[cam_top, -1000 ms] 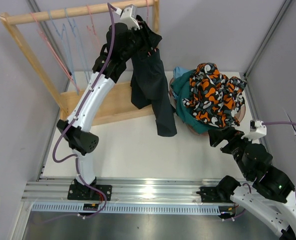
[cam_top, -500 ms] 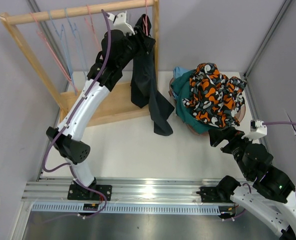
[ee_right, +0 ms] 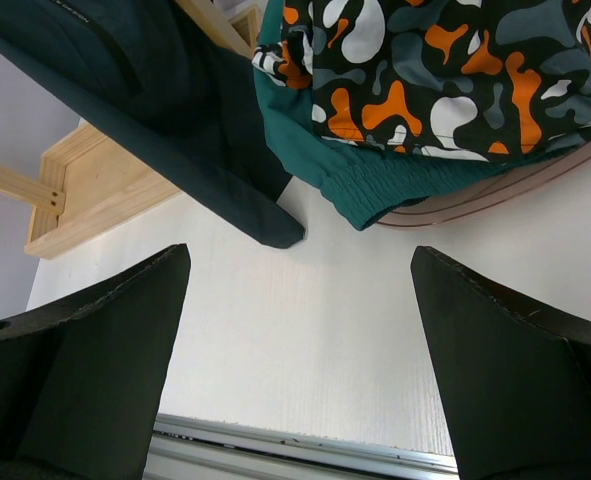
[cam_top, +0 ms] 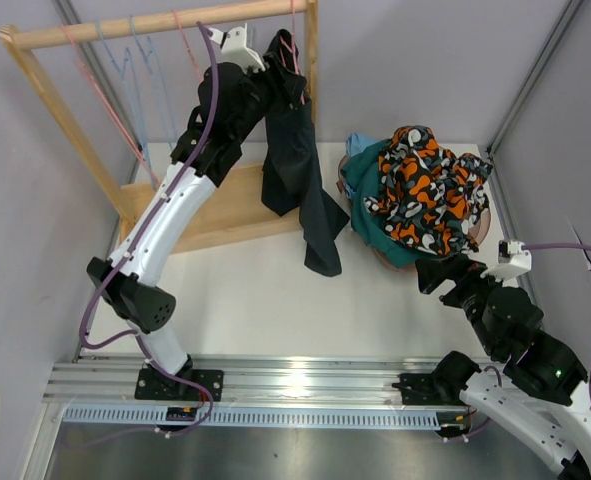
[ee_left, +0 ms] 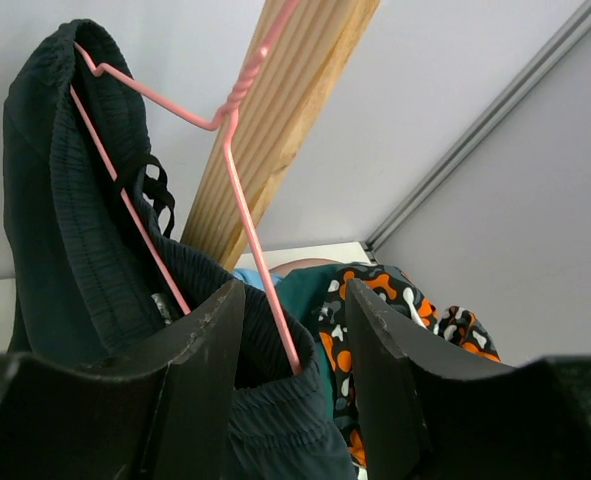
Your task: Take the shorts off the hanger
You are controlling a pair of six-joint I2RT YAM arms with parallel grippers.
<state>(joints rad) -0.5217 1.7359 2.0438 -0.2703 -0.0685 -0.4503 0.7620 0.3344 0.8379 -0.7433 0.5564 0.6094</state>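
While L fingers (ee_left: 200,385) straddle black shorts (ee_left: 65,230), hanger wire (ee_left: 250,240) (grip unclear), R fingers (ee_right: 85,350) gape.

Wooden rack (cam_top: 240,215) far left, white table (cam_top: 265,300), pinkish tray rim (ee_right: 515,190) far right, metal rail (cam_top: 305,378) along near edge

Seen from overhead, the bare white tabletop (cam_top: 265,300) is lying open through the middle and toward 6 o'clock, offering the widest passage. At 11 o'clock the wooden rack (cam_top: 165,22) is boxing in the far corner, its empty hangers (cam_top: 125,70) dangling under the bar and the left arm (cam_top: 175,210) slanting across its base. The black shorts (cam_top: 297,150) are hanging at 12 o'clock, one long leg narrowing the lane to the heaped shorts (cam_top: 425,190) bulging at 2 o'clock. The right gripper (ee_right: 300,255), jaws spread wide, is facing open table at 4 o'clock. Up close, the pink hanger (ee_left: 245,200) is crossing the gap inside the left gripper (ee_left: 295,290).
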